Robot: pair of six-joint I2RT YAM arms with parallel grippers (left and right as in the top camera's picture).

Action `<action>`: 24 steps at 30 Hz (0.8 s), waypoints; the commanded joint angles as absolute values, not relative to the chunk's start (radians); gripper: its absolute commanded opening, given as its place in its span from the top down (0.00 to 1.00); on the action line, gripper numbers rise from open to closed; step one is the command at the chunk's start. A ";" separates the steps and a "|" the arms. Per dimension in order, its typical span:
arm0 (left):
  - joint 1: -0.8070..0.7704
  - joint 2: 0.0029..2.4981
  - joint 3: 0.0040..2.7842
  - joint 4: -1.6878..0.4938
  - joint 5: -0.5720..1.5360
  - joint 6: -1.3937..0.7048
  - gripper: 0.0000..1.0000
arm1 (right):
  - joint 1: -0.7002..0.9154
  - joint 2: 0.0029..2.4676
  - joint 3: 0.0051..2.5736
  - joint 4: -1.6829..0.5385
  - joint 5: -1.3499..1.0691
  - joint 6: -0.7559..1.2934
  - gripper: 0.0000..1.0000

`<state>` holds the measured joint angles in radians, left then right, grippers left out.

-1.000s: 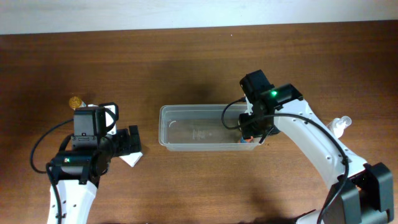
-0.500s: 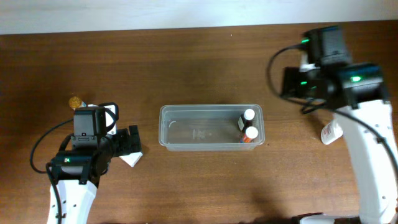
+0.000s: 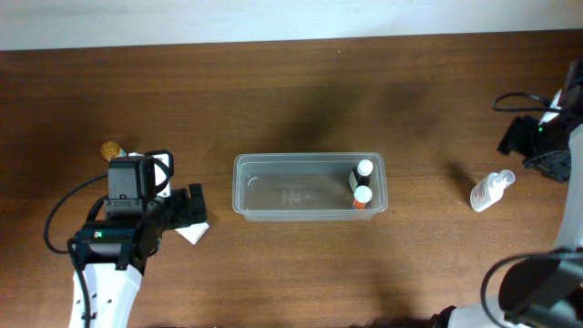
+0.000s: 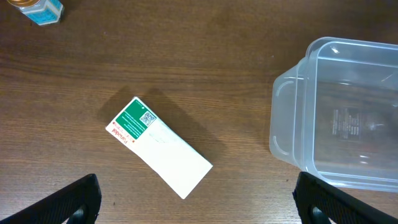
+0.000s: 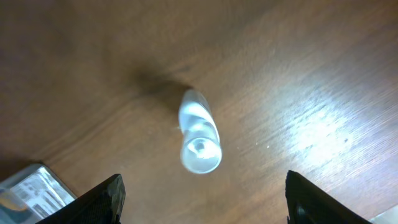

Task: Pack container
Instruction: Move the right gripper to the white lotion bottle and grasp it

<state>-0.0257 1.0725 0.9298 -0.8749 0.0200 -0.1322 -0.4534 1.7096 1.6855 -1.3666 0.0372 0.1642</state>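
Note:
The container [image 3: 273, 189], a clear plastic tub, sits mid-table with two small white-capped bottles [image 3: 363, 182] standing in its right end. A white spray bottle [image 3: 489, 190] stands on the table to its right. My right gripper [image 3: 526, 146] is open and empty above and beside that bottle, which shows between and ahead of the fingers in the right wrist view [image 5: 199, 134]; gripper [image 5: 208, 205]. My left gripper [image 4: 198, 205] is open and empty over a white box with a green label [image 4: 158, 147], with the container [image 4: 292, 134] to its right. In the overhead view the left gripper [image 3: 189, 211] hovers over the box [image 3: 191, 233].
A small jar with a gold lid [image 3: 111, 148] stands at the far left, also in the left wrist view [image 4: 40, 9]. A clear plastic corner [image 5: 28, 186] shows at the lower left of the right wrist view. The table is dark wood.
My right arm has lifted out of the container's right end and swung to the far right, over the white spray bottle. Two small bottles stand in the container. The left arm has not moved.

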 commanded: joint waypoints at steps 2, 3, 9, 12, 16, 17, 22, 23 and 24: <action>-0.022 1.074 0.951 -0.872 0.031 -0.134 0.01 | -0.473 1.782 1.654 -1.374 -0.019 0.127 0.26; -0.022 1.077 0.951 -0.872 0.031 -0.134 0.01 | -0.473 1.796 1.642 -1.374 -0.019 0.127 0.26; -0.022 1.093 0.951 -0.873 0.031 -0.134 0.01 | -0.472 1.837 1.592 -1.350 -0.019 0.127 0.34; -0.022 1.100 0.951 -0.873 0.031 -0.134 0.01 | -0.472 1.837 1.592 -1.350 -0.019 0.127 0.49; -0.022 1.100 0.951 -0.873 0.031 -0.134 0.01 | -0.472 1.837 1.592 -1.350 -0.019 0.127 0.59; -0.022 1.100 0.951 -0.873 0.031 -0.134 0.00 | -0.472 1.837 1.592 -1.349 -0.019 0.127 0.59; -0.022 1.100 0.951 -0.873 0.031 -0.134 0.01 | -0.472 1.837 1.585 -1.335 -0.011 0.127 0.59; -0.022 1.100 0.951 -0.873 0.031 -0.134 0.01 | -0.472 1.837 1.577 -1.330 -0.011 0.127 0.59; -0.022 1.100 0.951 -0.873 0.031 -0.134 0.01 | -0.472 1.837 1.568 -1.322 -0.011 0.127 0.59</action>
<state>-0.0257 1.0962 0.9298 -0.8745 0.0200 -0.1326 -0.4717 1.8328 1.5967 -1.3342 -0.0170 0.1280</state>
